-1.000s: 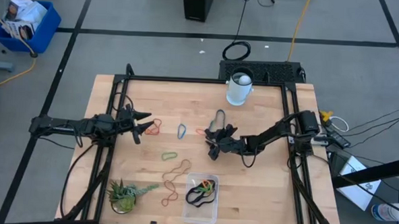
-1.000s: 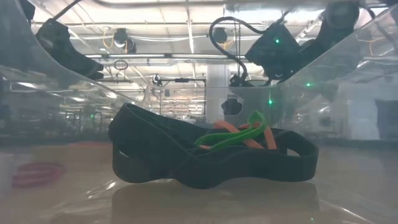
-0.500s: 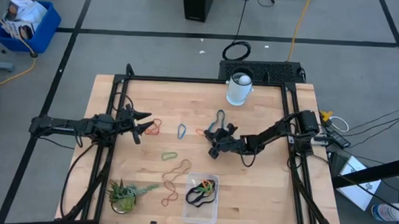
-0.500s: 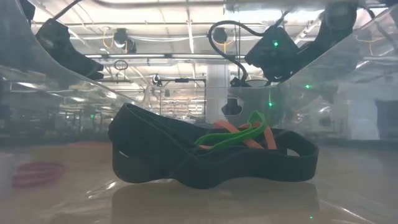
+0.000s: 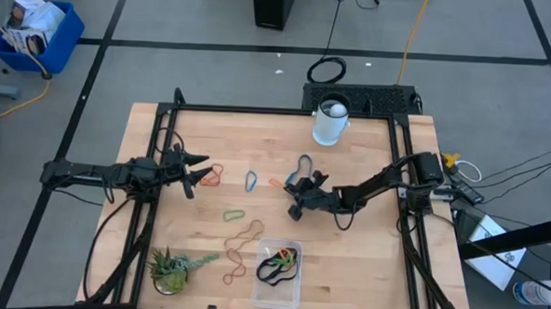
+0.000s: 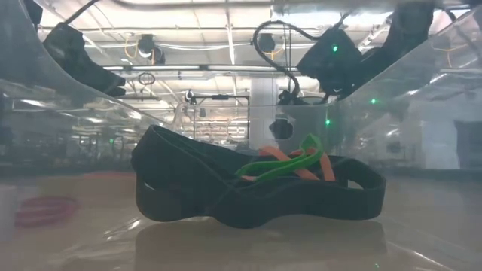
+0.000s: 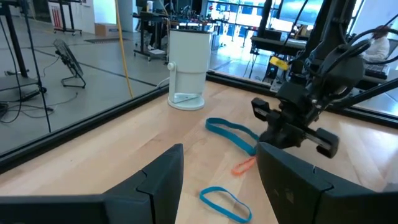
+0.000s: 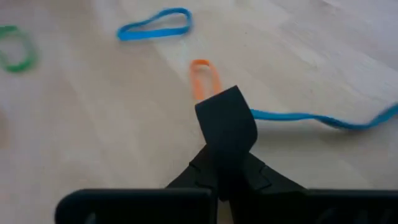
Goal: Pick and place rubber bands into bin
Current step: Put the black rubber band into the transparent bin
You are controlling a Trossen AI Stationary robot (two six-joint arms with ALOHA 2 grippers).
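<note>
Here the right tool (image 5: 295,185) sits low over the middle of the wooden counter (image 5: 364,261), its two fingers pressed fully together. In the right wrist view the shut fingertips (image 8: 226,119) come down on a long blue rubber band (image 8: 323,119), with a small orange rubber band (image 8: 203,77) just beyond them; whether the blue band is truly pinched cannot be told. A second, shorter blue rubber band (image 5: 251,180) lies a little way toward the left arm.

The left tool (image 5: 197,168) waits above the left side of the counter, its fingers (image 7: 160,180) parted and empty, with an orange-red band (image 5: 209,175) lying just beside its tips. A green rubber band (image 5: 233,213) lies nearer the front, and some thin orange-brown loops (image 5: 240,244) trail between it and the bin.

The clear bin (image 5: 277,295) stands at the front edge of the counter, well apart from both tools. It holds a wide black rubber band (image 6: 248,192) with a green one (image 6: 290,159) and orange ones (image 6: 280,156) on top.

A white cup (image 5: 330,121) stands at the far edge, and a small green plant (image 5: 171,266) sits at the front left corner.
</note>
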